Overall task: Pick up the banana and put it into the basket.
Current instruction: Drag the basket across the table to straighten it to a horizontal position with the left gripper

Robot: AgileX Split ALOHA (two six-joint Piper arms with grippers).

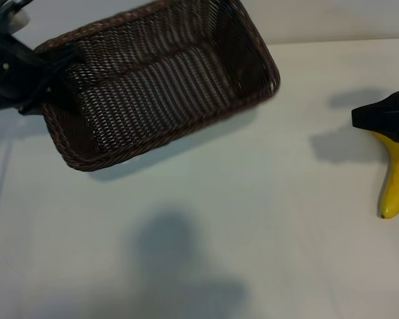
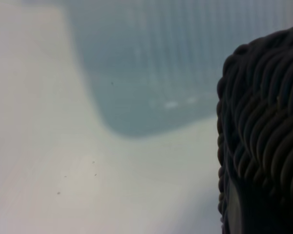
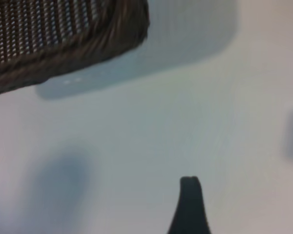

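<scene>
At the desk's (image 1: pixel 206 219) right edge, the right claw (image 1: pixel 386 119) hovered well above the desk, jaws spread wide — they weren't pressing the fruit! The banana stretched along the desk toward the near side, its yellow tip pointing low, well apart from the basket (image 1: pixel 166 83). Over on the far left, the basket stood tilted, and the left claw (image 1: pixel 50 70) was clamped on its braided rim at the left end, jaws narrowed onto the wicker. From the left wrist, that thick woven rim (image 2: pixel 263 136) filled the side, pale desk beneath it.
</scene>
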